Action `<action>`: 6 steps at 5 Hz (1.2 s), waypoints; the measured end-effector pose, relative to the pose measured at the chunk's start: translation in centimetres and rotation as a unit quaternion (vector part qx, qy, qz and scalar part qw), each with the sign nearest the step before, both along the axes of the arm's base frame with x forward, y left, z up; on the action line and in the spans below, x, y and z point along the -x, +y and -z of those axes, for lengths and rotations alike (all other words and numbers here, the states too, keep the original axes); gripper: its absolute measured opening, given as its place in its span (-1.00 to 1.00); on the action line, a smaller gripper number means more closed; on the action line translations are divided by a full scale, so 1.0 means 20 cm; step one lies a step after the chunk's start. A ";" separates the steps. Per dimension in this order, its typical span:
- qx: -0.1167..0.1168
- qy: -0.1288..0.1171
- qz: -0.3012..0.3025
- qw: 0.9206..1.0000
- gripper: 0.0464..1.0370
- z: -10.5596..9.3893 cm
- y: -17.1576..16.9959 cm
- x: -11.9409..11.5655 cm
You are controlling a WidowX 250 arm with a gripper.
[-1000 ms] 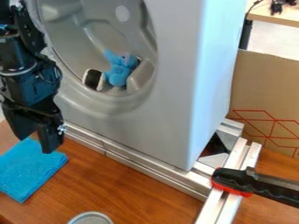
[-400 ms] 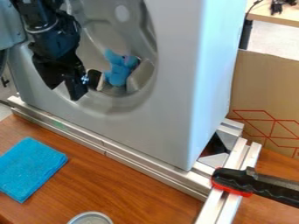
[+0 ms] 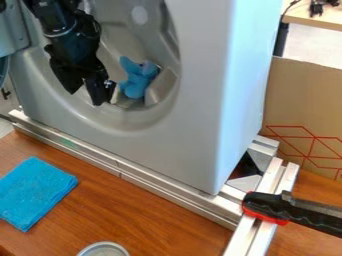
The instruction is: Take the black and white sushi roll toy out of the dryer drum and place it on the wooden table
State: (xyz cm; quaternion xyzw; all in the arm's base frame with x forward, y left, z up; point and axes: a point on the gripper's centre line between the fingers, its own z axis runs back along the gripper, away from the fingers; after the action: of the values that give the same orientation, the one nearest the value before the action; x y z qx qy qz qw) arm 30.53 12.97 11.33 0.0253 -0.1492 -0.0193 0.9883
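Note:
The black gripper point(image 3: 87, 96) hangs at the round opening of a grey washer-like machine point(image 3: 194, 150), its two fingers spread apart. A blue plush toy point(image 3: 137, 78) sits inside the drum, just right of the gripper. Between the two, a pale object point(image 3: 118, 97) shows beside the right finger, partly hidden by it. A folded blue cloth point(image 3: 33, 192) lies on the wooden table, well below the gripper.
A metal rail point(image 3: 160, 189) runs along the machine's base. At the lower right, a black and red clamp point(image 3: 267, 207) sits on metal bars. A round metal lid point(image 3: 104, 249) is at the front edge. Cardboard point(image 3: 304, 100) stands behind.
From above the cloth, the gripper has moved up and right to the drum opening, beside the plush toy. The dark part of the pale object is now hidden behind it.

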 end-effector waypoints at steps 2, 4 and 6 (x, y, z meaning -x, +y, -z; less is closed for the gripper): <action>0.019 -0.030 -0.001 0.999 0.93 0.03 0.05 -0.08; 0.038 -0.015 -0.010 0.999 0.93 0.09 0.06 -0.17; 0.059 -0.021 -0.008 0.998 0.93 0.10 0.03 -0.19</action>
State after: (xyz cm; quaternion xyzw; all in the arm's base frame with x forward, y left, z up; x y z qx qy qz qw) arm 34.38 13.62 9.40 -0.0318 -0.1703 -0.0018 0.9849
